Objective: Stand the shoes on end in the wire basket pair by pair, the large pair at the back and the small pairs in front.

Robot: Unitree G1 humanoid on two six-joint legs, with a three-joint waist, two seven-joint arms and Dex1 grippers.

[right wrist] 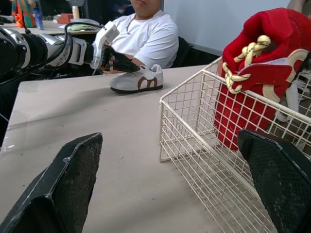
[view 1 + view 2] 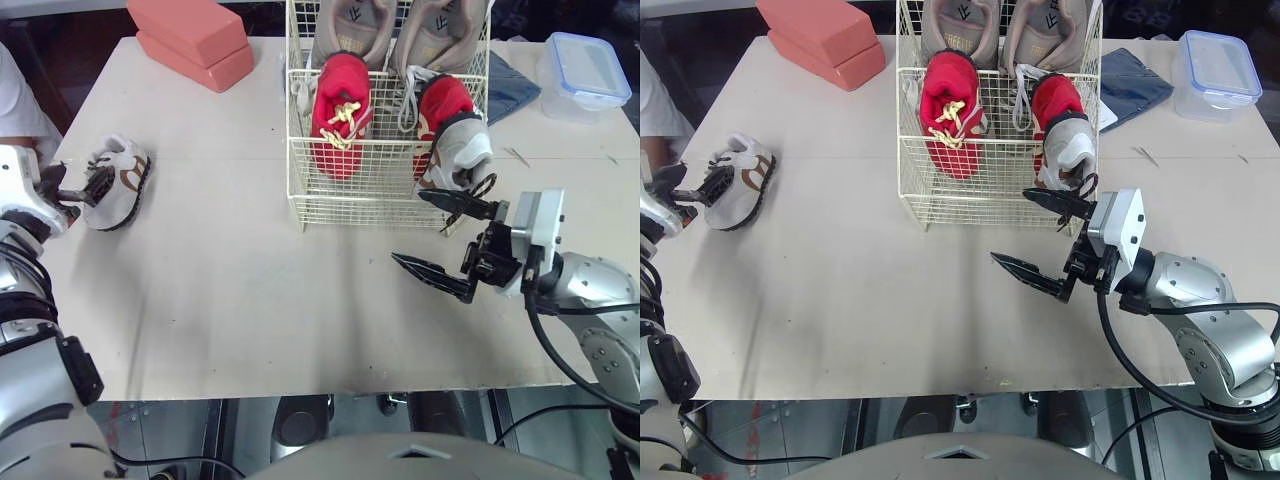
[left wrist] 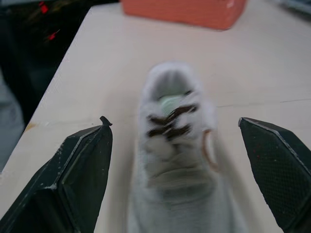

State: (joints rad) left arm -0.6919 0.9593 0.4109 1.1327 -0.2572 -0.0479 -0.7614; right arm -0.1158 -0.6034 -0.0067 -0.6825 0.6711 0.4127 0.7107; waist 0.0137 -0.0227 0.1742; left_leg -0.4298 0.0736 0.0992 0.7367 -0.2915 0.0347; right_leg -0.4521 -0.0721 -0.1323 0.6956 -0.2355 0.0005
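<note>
The table (image 2: 250, 300) was used to hold everything. The wire basket (image 2: 370, 190) was set at its far side. The large pair (image 2: 350, 25) was stood on end at the back of it, likely so that smaller shoes could be fitted in front. Two red shoes (image 2: 340, 110) were stood on end before them. One small white shoe (image 2: 118, 180) was found lying on the table, well apart from the basket, on the robot's left. The left gripper (image 3: 173, 121) was held wide open with a finger on each side of this shoe. Nothing was gripped yet, and it was likely placed so to be closed on the shoe. The right gripper (image 2: 408, 226) was held wide open and empty just in front of the basket.
</note>
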